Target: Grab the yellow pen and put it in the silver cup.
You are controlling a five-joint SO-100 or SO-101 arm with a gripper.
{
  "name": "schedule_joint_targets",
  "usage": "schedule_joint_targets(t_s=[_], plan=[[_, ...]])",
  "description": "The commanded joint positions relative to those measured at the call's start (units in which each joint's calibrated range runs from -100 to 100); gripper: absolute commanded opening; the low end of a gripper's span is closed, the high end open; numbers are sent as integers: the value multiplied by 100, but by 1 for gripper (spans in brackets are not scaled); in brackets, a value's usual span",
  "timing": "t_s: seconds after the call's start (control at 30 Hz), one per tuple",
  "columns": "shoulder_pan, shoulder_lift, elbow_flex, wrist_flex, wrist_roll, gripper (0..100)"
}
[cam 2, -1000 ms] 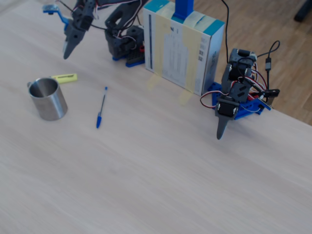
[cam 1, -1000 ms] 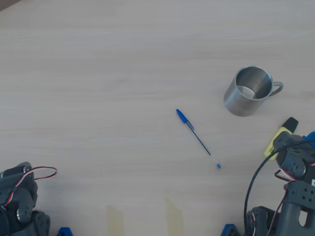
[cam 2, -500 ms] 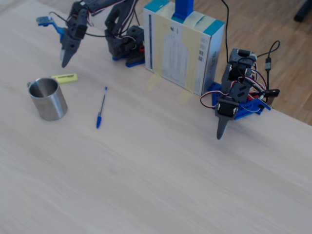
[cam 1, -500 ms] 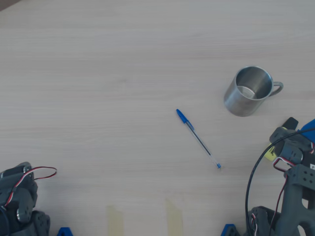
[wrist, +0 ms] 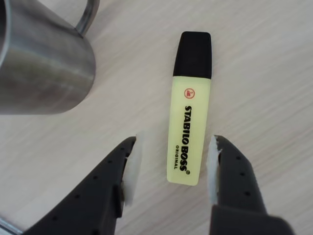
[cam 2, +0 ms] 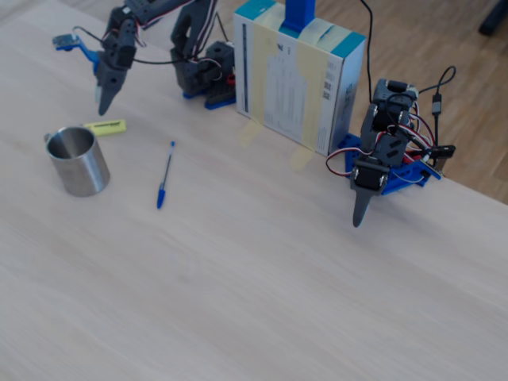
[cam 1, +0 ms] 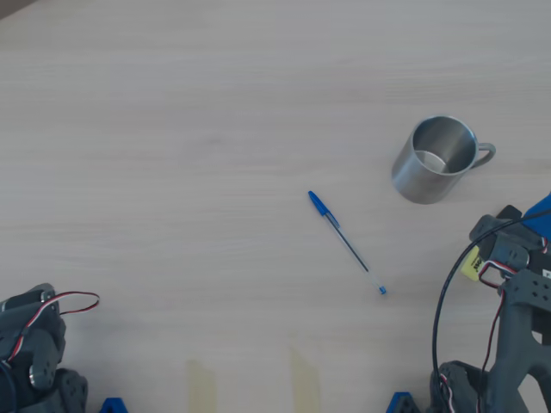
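The yellow pen (wrist: 190, 112) lies flat on the table, black cap pointing away from me, beside the silver cup (wrist: 39, 63). My gripper (wrist: 176, 147) is open and hovers over the pen's rear end, one white-padded finger on each side, not touching it. In the overhead view the gripper (cam 1: 495, 245) covers most of the pen (cam 1: 470, 262), just below the cup (cam 1: 435, 159). The fixed view shows the gripper (cam 2: 101, 107) pointing down just above the pen (cam 2: 105, 127), with the upright cup (cam 2: 77, 163) close by.
A thin blue ballpoint pen (cam 1: 346, 243) lies mid-table, seen also as the ballpoint (cam 2: 165, 175) right of the cup. A second arm (cam 2: 381, 159) stands idle at the right, next to a tall box (cam 2: 298, 79).
My arm has swung over the yellow pen and come down toward it; the overhead view now shows less of the pen. Cup, ballpoint and pen have not moved.
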Motion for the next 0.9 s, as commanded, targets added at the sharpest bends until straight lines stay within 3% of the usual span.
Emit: schedule_joint_targets(t_s=[0.0, 0.87], plan=[[8, 171, -380, -67, 24, 21], [77, 1575, -724, -530, 19, 21]])
